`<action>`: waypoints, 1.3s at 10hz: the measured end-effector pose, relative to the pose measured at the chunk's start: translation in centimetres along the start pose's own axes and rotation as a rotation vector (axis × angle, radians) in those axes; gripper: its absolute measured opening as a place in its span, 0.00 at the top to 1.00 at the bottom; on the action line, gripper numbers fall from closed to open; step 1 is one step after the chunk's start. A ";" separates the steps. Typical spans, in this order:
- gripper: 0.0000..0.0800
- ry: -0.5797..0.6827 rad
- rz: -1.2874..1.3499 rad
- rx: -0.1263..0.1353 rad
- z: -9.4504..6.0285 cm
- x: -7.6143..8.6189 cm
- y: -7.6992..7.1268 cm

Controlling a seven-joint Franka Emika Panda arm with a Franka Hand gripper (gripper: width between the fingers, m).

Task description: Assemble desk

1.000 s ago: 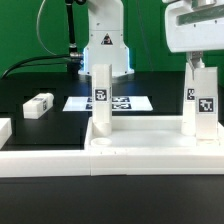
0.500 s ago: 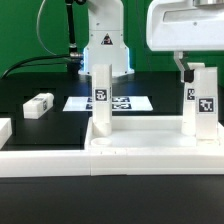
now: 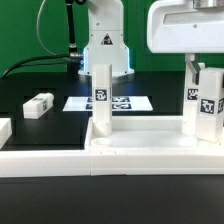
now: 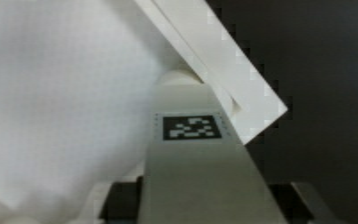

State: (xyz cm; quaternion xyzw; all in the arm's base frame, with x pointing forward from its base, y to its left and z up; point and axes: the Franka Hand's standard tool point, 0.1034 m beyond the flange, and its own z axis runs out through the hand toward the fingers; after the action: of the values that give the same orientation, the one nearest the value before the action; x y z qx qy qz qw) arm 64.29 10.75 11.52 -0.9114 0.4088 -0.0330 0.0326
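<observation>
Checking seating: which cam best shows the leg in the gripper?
Exterior view: the leg shows full height, upright on the desk top, gripper at its upper end. Wrist view shows only one tagged face, close and foreshortened; seat unclear.

Panda arm (image 3: 101, 42): white base upright at the back | wrist and white hand housing reach in from above at the exterior view's right, pointing straight down | gripper (image 3: 198, 68) clamped on a desk leg (image 3: 206, 112) | dark fingers (image 4: 123, 198) flush against its two opposite sides
</observation>
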 end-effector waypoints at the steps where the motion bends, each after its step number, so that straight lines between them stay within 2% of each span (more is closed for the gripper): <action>1: 0.64 0.000 0.032 0.000 0.0 0.0 0.0; 3: 0.64 0.000 0.202 0.002 0.0 0.1 0.0; 4: 0.64 -0.007 0.397 0.021 0.1 0.1 0.2; 5: 0.64 -0.022 0.628 0.050 0.2 0.0 0.2; 6: 0.64 -0.037 0.782 0.090 0.2 -0.2 0.3; 7: 0.64 -0.052 0.918 0.142 0.2 -0.3 0.5; 9: 0.64 -0.051 0.934 0.144 0.2 -0.4 0.5; 10: 0.51 -0.050 0.920 0.143 0.2 -0.4 0.5; 11: 0.33 -0.049 0.902 0.139 0.2 -0.4 0.5; 12: 0.23 -0.044 0.699 0.086 -0.1 -0.5 0.4; 13: 0.23 -0.028 0.481 0.086 -0.3 0.0 0.3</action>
State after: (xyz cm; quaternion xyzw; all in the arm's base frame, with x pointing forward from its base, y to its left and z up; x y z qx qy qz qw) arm 64.06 10.59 11.81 -0.7859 0.6120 -0.0289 0.0838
